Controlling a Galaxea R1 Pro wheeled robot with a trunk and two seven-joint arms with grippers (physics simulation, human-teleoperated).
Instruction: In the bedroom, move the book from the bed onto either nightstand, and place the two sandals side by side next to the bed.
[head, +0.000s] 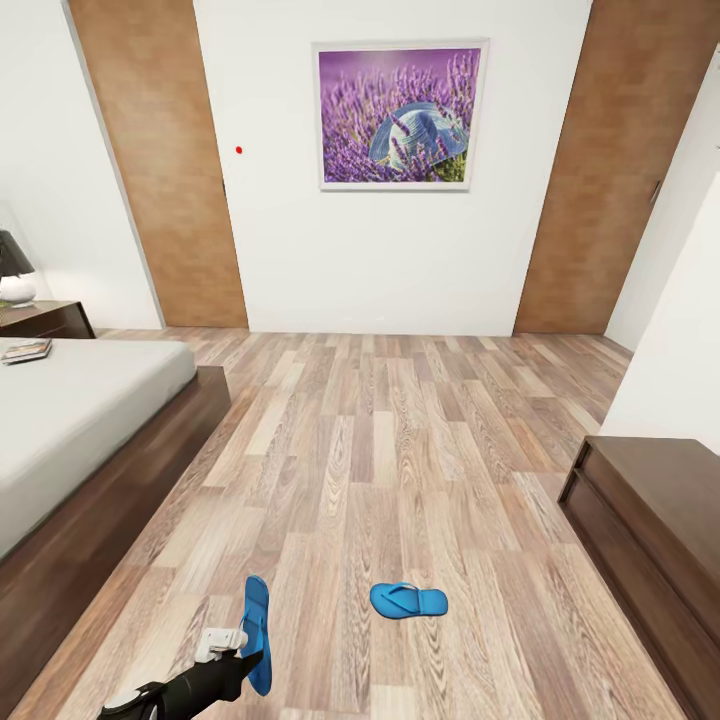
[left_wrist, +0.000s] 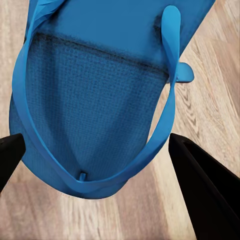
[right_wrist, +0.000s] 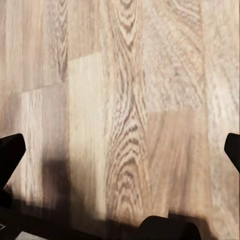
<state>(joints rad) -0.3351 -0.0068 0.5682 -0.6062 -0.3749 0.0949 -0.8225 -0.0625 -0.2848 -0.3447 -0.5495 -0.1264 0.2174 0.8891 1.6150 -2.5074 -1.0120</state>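
From the head view, the left claw has one blue sandal standing on edge against it, low near the robot's own base, and the sandal looks raised and tilted rather than flat on the plank floor. The second sandal lies flat on the boards off to that claw's right, well apart from it, while the bed runs along its other side. My worry is the hold: a thin floppy sole pinched near one end could swing or slip out as the arm moves, landing strap-down or skewed instead of neatly beside its mate. A book sits far ahead on the mattress, next to the nightstand. In the left wrist view the sandal fills the space between the two dark fingers, which stand wide to either side; I cannot tell from here whether they truly clamp it. Its bright blue sole is finely textured, with slim straps meeting at a toe post. In the right wrist view the right claw hangs spread apart over bare boards, holding nothing.
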